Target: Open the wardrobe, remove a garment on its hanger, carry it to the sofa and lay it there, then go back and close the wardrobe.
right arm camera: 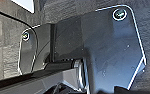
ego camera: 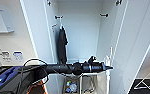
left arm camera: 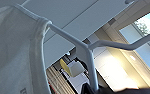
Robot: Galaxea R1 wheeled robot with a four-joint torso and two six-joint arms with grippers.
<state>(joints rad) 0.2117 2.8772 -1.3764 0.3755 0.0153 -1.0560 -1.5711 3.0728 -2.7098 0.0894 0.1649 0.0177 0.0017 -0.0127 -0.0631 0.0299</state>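
The wardrobe stands in front of me with both white doors swung open. My left arm reaches across its opening, and the left gripper is by the right-hand door. In the left wrist view the thin white hanger is very close. Its stem runs down into the left gripper, which is shut on it. The garment, a thin white shirt, drapes from the hanger's arm by its neck band. In the head view white fabric of the garment hangs below the gripper.
A longer black garment hangs at the left inside the wardrobe. Low inside, a wire basket holds small items. The open right door is close to the arm. A white wall box with a green sign is at left. The right wrist view looks down on my dark base and the grey floor around it.
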